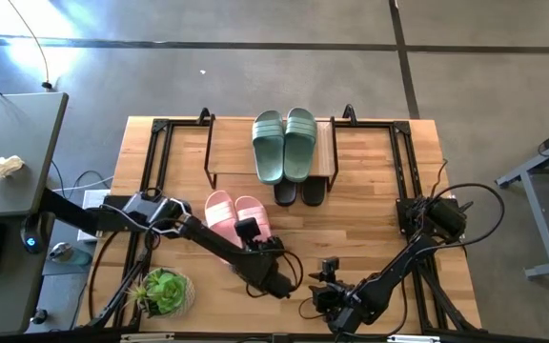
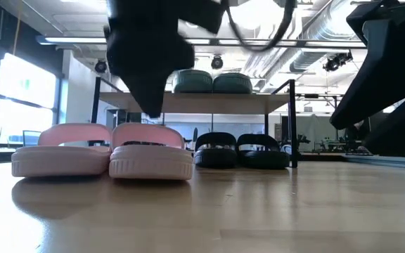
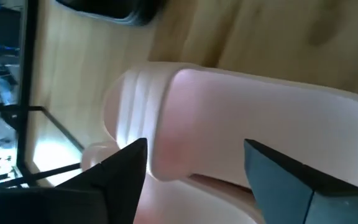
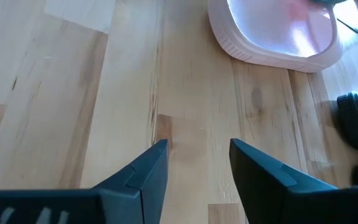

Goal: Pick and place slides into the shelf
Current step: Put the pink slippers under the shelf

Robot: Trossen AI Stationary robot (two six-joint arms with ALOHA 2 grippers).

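Note:
Two light pink slides (image 1: pixel 236 217) lie side by side, soles down, on the wooden table in front of the shelf (image 1: pixel 222 152). My left gripper (image 3: pixel 194 168) hovers open just over the right pink slide (image 3: pixel 260 118), one finger by the strap and one over the footbed; the low view shows its fingertip (image 2: pixel 153 109) clear above the strap (image 2: pixel 150 132). The sage green slides (image 1: pixel 284 143) sit on the shelf's plank top. Under the plank the black slides (image 1: pixel 298 193) stand on the table. My right gripper (image 4: pixel 197 155) is open over bare wood near the table's front edge.
Black metal frames run along the table's left (image 1: pixel 151 162) and right (image 1: pixel 403 162) sides. A small potted plant (image 1: pixel 165 291) stands at the near left corner. Bare wood lies between the pink slides and the shelf's left half.

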